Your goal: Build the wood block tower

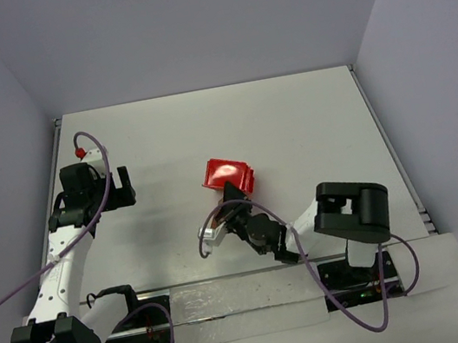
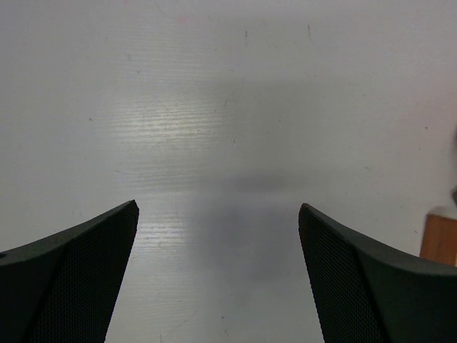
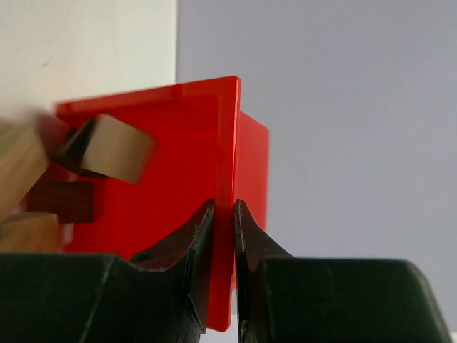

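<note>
Two black fingers of the right gripper (image 3: 223, 214) are pinched tight on the thin, glossy wall of the red bin (image 3: 178, 136). It's a smooth, square-cornered plastic box, and it's tilted above the table (image 1: 309, 123). The wood blocks (image 3: 68, 200) are tumbling out of it: a dark brown bar, pale tan grainy pieces and one blurry squarish chunk. Over on the other side, the left gripper (image 2: 219, 207) hangs with its mesh-textured jaws spread wide over the white, faintly streaky tabletop, gripping nothing.
</note>
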`<state>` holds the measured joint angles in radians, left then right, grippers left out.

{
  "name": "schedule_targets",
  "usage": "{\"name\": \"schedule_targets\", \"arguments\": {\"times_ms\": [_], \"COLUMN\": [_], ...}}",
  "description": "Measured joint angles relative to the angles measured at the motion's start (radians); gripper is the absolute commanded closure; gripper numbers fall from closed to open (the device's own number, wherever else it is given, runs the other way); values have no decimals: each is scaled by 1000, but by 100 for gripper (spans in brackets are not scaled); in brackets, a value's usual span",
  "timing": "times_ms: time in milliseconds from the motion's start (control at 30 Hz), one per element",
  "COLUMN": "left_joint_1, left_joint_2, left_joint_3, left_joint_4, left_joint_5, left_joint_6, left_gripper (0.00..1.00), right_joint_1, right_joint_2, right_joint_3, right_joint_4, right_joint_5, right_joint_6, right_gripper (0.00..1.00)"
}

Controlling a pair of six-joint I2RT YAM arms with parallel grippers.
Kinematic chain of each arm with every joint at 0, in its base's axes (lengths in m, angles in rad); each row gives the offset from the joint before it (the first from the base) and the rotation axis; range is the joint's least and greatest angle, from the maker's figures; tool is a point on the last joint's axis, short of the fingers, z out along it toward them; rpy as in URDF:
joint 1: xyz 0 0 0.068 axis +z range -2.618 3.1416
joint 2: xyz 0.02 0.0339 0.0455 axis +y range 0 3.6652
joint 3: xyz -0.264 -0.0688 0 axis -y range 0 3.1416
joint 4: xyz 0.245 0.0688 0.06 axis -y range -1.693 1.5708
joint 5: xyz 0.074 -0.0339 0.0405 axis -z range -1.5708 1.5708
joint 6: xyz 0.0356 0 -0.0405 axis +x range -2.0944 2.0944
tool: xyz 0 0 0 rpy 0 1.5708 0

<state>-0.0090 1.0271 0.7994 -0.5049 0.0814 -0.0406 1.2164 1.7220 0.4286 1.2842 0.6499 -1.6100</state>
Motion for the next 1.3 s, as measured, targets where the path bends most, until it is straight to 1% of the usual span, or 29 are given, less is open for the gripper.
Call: {"name": "schedule_targets", "arguments": {"times_ms": [100,233,567,733,900,1067,1167,1300], "left_joint_1": [0,0,0,0,10,27,27,28], "left_joint_2": [0,0,0,0,0,0,-2,-10], "left_joint_3": [0,0,0,0,0,0,0,0], "left_joint_4": [0,0,0,0,0,0,0,0], "left_joint_5": [0,1,1,1,2,-1,-1,1], "left_joint_6": [0,0,0,0,0,0,0,0], "left_gripper": [1,1,1,1,1,1,1,1], "right_joint_1": [10,23,32,30,21,16,8,-18], "right_joint_2": [59,95,101,81,-15,-186,-294,-402], "right_joint_3": [-8,-13,-4,42,111,180,204,225], "right_joint_4": [5,12,16,2,-17,-39,-106,-312], "right_joint_5": [6,23,41,43,50,79,88,79], "right_joint_6": [-46,-92,-123,-135,-125,-26,60,200], "right_gripper": [100,100,100,100,100,100,100,100]}}
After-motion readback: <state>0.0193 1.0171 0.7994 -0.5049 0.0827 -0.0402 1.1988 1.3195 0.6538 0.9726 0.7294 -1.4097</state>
